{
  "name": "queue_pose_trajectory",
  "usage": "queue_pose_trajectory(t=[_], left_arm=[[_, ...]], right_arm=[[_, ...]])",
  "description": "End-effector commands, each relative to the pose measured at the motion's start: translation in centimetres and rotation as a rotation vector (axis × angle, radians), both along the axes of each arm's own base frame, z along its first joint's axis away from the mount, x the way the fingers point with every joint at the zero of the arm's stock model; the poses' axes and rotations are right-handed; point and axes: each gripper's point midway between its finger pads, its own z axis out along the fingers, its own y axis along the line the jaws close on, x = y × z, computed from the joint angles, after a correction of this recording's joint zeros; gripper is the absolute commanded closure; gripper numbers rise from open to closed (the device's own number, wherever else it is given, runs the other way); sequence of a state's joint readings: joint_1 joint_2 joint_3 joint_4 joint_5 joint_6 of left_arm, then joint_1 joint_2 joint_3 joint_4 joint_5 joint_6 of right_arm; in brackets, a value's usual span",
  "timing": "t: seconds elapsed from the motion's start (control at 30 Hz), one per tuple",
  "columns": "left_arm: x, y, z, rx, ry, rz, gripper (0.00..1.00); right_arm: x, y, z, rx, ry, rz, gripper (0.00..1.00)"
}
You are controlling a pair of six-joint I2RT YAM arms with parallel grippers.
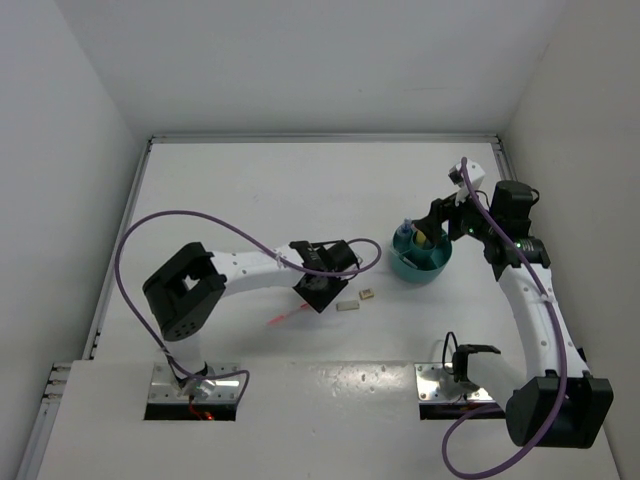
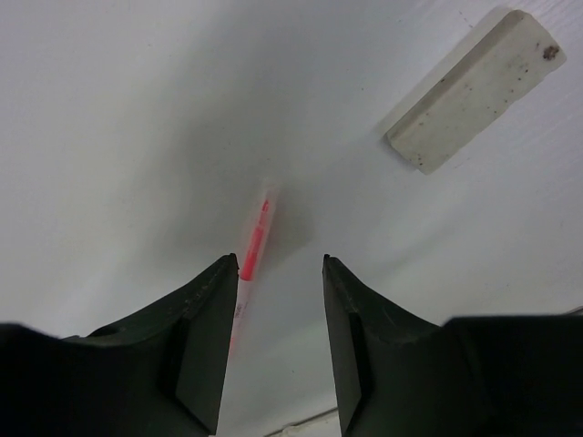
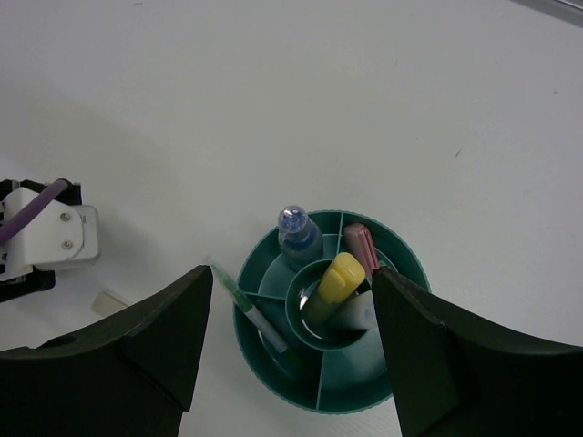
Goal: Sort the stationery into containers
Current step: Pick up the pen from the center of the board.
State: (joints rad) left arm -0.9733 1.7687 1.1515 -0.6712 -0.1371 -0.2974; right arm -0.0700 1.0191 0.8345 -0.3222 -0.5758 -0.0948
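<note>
A thin pink pen (image 2: 252, 244) lies flat on the white table (image 2: 109, 109), also seen as a pink streak (image 1: 285, 318) in the top view. My left gripper (image 2: 281, 261) hangs low over it, open, and the pen runs along the inner edge of the left finger (image 2: 205, 309). A whitish eraser block (image 2: 474, 91) lies beyond it. My right gripper (image 3: 291, 270) is open above the teal divided cup (image 3: 273, 391). The cup holds a blue-capped marker (image 3: 296, 228), a yellow highlighter (image 3: 335, 280), a pink stick (image 3: 360, 244) and a green-and-white pen (image 3: 244, 305).
In the top view the eraser block (image 1: 347, 306) and a small tan block (image 1: 368, 294) lie between the left gripper (image 1: 318, 293) and the cup (image 1: 420, 262). The right gripper (image 1: 438, 224) is over the cup's far side. White walls enclose the table.
</note>
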Motion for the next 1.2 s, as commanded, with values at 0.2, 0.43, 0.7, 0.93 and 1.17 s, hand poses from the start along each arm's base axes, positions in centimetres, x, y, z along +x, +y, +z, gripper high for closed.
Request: queue_pose_trajectory(t=[0.2, 0.43, 0.7, 0.93, 1.17], left_arm=[[1.0, -0.4, -1.2, -0.028, 0.014, 0.003, 0.55], [1.4, 0.3, -2.3, 0.001, 0.032, 0.014, 0.56], [1.3, 0.7, -3.4, 0.025, 0.059, 0.013, 0.68], [1.9, 0.9, -2.6, 0.032, 0.023, 0.033, 0.82], [7.0, -1.6, 10.0, -0.268, -0.329, 0.217, 1.00]], right_arm=[[0.5, -0.2, 1.3, -0.010, -0.055, -0.006, 0.29], [0.5, -0.2, 1.3, -0.010, -0.055, -0.006, 0.29], [0.5, -0.2, 1.3, -0.010, -0.055, -0.006, 0.29], [0.5, -0.2, 1.3, -0.010, -0.055, -0.006, 0.29], [0.7, -0.4, 1.4, -0.015, -0.064, -0.014, 0.45]])
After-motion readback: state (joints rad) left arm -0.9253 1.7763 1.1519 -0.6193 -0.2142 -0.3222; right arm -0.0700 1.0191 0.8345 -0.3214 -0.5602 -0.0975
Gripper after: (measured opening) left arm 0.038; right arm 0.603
